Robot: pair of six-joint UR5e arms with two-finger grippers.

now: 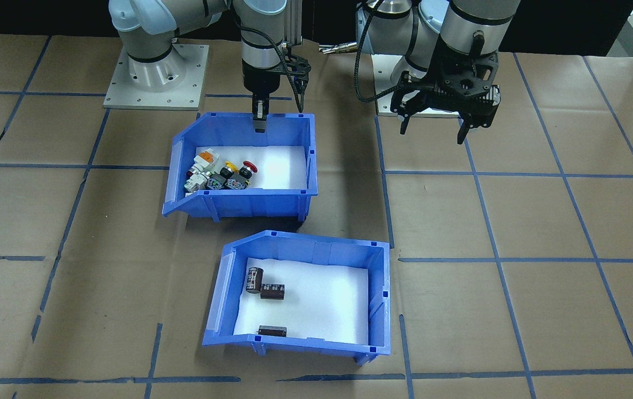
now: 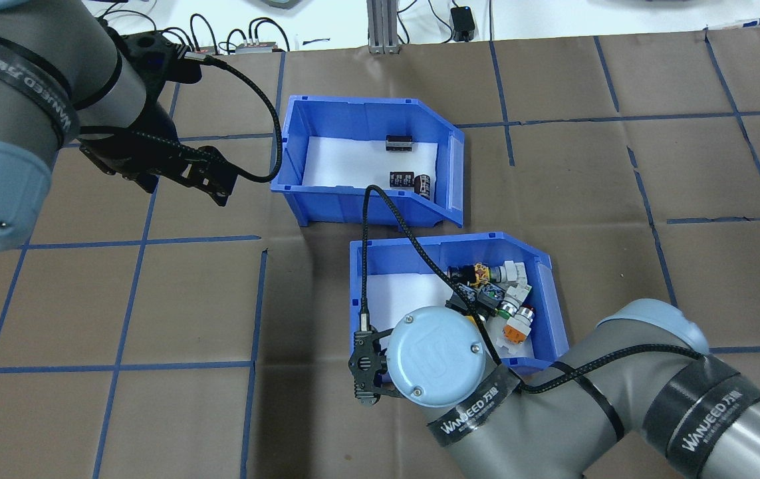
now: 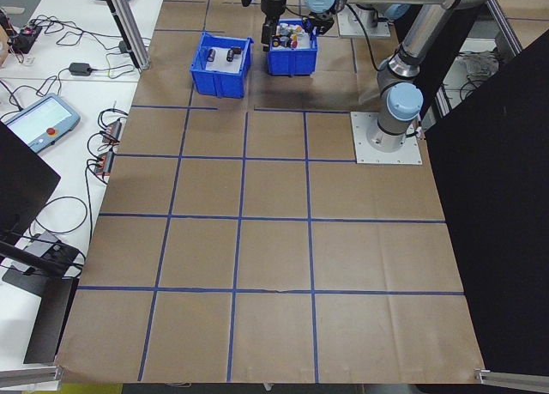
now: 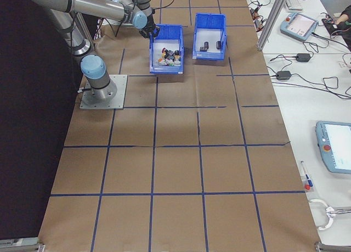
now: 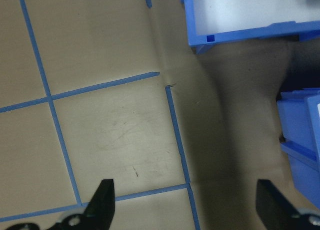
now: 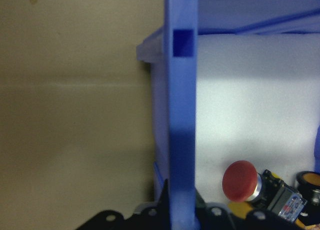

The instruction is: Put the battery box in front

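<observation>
Battery box (image 1: 299, 293) on paper-covered table (image 1: 515, 221), operator side of switch bin (image 1: 241, 166), narrow gap between them, 3 dark pieces inside | right gripper (image 1: 260, 119) clamped on switch bin's robot-side wall | left gripper (image 1: 437, 124) spread, holding nothing, above bare paper beside both bins.

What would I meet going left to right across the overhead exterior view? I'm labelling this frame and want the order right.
Left gripper with its jaws open over bare table → battery box → switch bin, with the right gripper at its near-left wall.
</observation>
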